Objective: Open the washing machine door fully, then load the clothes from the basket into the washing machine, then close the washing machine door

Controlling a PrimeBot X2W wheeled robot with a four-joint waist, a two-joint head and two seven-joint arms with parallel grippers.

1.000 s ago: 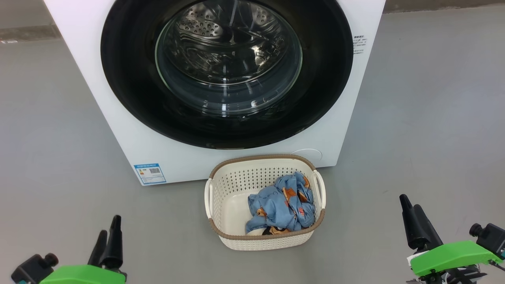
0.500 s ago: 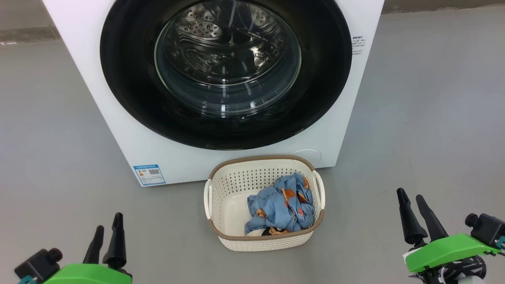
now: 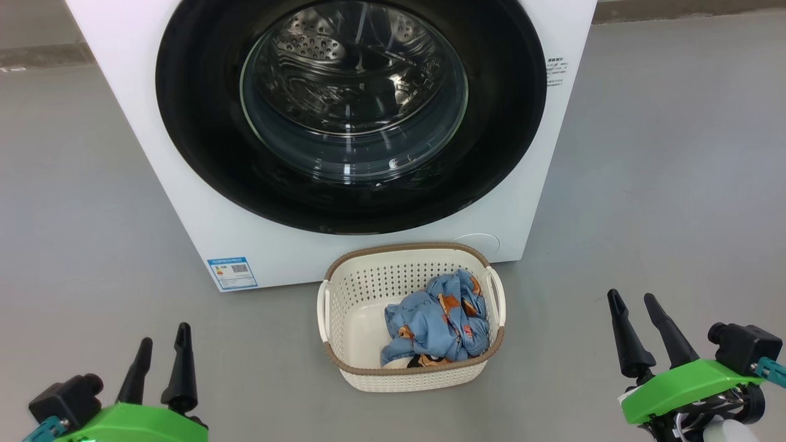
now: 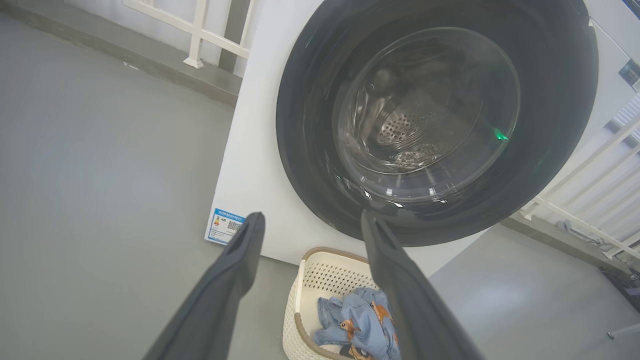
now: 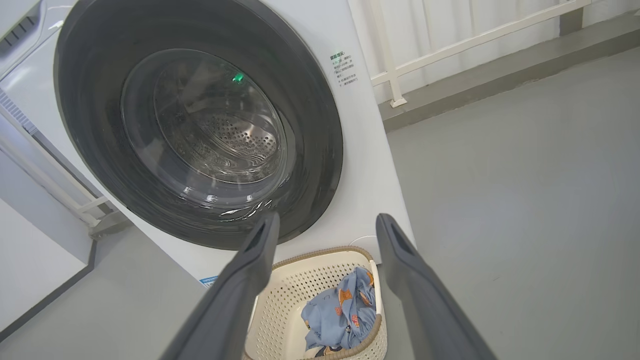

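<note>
Vs. 1 s ago, L to R:
- left gripper: fingers were seen nearly overlapped then; now seen side by side w/ a clear gap, tips higher in head view. Jaws spread wide, nothing held.
- washing machine, washing machine door: no change noted apart from a slight shift of the whole pic. Door is flush against the front, shut.
- basket: unmoved, on the floor just in front of the machine, below the door.
- clothes: unmoved, bunched in the basket's right half.
- right gripper: fingers likewise overlapped then; now fanned apart, shifted a little up and left. Jaws wide, empty.

Both grippers are held low, well apart from basket and door, one on each side.

View vs. view:
- Head view: green mounts behind both grippers are seen; blue label at the machine's lower left corner.
- Left wrist view: left gripper frames basket and clothes; white railing behind the machine is added.
- Right wrist view: right gripper over basket; a green glint is seen on the door glass; railing right of the machine.
</note>
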